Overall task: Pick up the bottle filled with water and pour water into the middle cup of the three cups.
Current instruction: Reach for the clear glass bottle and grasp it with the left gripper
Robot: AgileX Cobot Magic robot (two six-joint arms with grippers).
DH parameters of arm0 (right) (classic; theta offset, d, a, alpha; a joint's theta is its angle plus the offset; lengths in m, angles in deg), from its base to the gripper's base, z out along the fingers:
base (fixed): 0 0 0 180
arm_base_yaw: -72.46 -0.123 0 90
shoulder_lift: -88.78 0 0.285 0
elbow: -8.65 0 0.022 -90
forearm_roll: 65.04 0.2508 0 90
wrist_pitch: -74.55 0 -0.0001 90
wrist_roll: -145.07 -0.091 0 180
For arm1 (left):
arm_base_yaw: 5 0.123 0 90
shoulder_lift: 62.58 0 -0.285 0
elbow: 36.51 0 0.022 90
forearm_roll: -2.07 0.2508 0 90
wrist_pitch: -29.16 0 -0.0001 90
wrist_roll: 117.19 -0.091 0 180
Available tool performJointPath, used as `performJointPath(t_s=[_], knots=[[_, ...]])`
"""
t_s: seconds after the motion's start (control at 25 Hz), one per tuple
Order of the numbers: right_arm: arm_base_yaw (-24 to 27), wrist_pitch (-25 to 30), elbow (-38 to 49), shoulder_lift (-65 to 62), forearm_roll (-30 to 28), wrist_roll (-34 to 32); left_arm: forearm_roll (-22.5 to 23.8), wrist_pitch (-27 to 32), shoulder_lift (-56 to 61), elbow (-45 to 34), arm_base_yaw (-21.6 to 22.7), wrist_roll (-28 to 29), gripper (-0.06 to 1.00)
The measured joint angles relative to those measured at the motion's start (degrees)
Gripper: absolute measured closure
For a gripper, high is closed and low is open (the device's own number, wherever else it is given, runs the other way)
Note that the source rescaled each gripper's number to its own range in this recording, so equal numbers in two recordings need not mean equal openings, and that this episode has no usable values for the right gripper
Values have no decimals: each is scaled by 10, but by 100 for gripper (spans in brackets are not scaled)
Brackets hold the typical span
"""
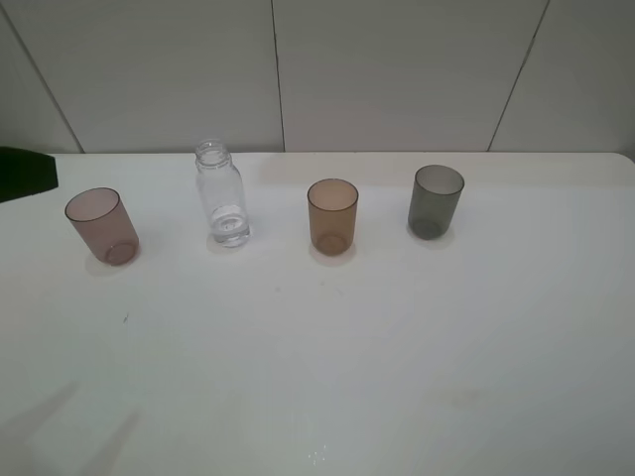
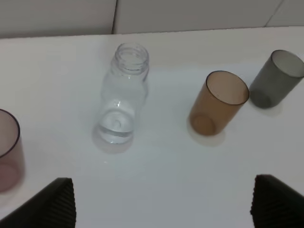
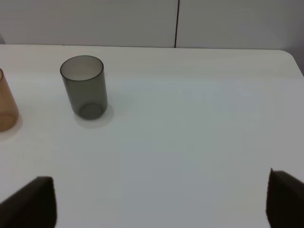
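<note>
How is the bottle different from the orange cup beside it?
The bottle is clear and colourless; the orange cup is tinted amber. The bottle narrows to a threaded neck; the cup is straight-sided. The bottle stands taller than the cup. Both are see-through, upright and open-topped.

the bottle (image 1: 220, 193) is clear, colourless plastic, glossy, with moulded threads round its neck. the middle cup (image 1: 331, 216) is translucent amber plastic, smooth and faintly shiny; the pinkish cup (image 1: 101, 225) and the grey cup (image 1: 436, 201) look like the same smooth plastic. the table (image 1: 397, 347) is white and smooth, with a soft sheen. the wall (image 1: 397, 69) is matt pale panelling. the fingers (image 2: 56, 203) of the left gripper (image 2: 164, 204) are black and ribbed, perhaps rubber; only their tips show.
</note>
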Motion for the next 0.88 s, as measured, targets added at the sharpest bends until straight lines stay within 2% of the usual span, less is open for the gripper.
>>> performJointPath(t_s=[0.28,0.4,0.52,0.68,0.8,0.88], knots=[[0,0,0,0,0,0,-4,-86,-98,-5,0,-32,17],[0,0,0,0,0,0,-3,-152,-132,-37,-13,-33,17],[0,0,0,0,0,0,-3,-251,-171,-78,-72,-34,17],[0,0,0,0,0,0,-7,-400,-246,-117,-179,-36,17],[0,0,0,0,0,0,-20,-522,-320,-137,-225,-25,17],[0,0,0,0,0,0,-20,-577,-373,-139,-249,-8,17]])
